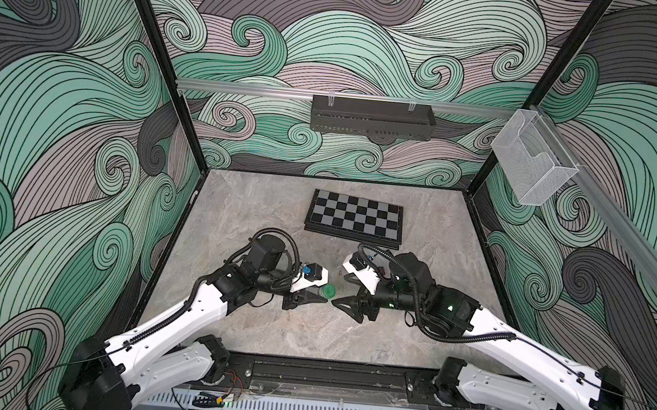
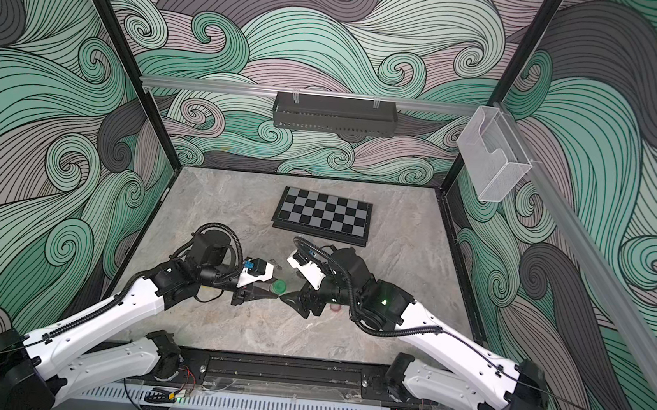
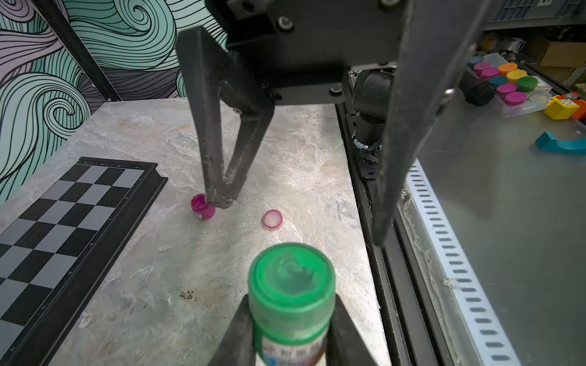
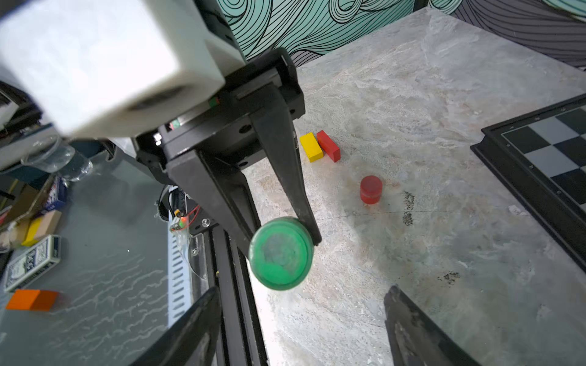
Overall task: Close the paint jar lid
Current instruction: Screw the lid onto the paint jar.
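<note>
Now | left gripper (image 3: 290, 317) clamps small cylindrical green paint jar (image 3: 290, 332), round lid (image 3: 291, 275) on top | right gripper (image 4: 299, 293) jaws spread, empty | bench (image 1: 307, 334) marbled grey.

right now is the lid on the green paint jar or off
On: the green lid caps the green jar held in the left gripper. How tight, cannot tell.

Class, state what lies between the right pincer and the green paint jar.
Nothing: in the right wrist view the open right pincer faces the green paint jar across empty air.
</note>
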Available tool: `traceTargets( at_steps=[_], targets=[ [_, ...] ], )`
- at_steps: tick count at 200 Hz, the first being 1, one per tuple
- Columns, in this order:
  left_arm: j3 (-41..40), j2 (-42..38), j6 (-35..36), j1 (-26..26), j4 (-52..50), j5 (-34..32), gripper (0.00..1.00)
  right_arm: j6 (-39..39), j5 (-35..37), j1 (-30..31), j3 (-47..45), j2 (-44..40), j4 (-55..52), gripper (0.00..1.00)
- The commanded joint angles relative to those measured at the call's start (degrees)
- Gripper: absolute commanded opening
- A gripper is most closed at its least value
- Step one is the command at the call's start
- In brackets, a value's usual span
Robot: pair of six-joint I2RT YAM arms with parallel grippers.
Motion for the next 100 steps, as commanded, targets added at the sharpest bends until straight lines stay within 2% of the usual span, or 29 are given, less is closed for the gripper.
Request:
traceTargets(
  at_steps=[1, 100],
  targets=[
    [2.22, -0.08, 1.33, -0.2, -0.02, 2.62, 0.05, -8.85, -3.34, -0.7, 1.07, 1.22, 2.52, 0.75],
    [2.29, -0.17, 1.5, -0.2, -0.19, 1.91, 0.05, -7.96, -8.81, -0.65, 4.96, 7.21, 2.72, 0.62]
  ],
)
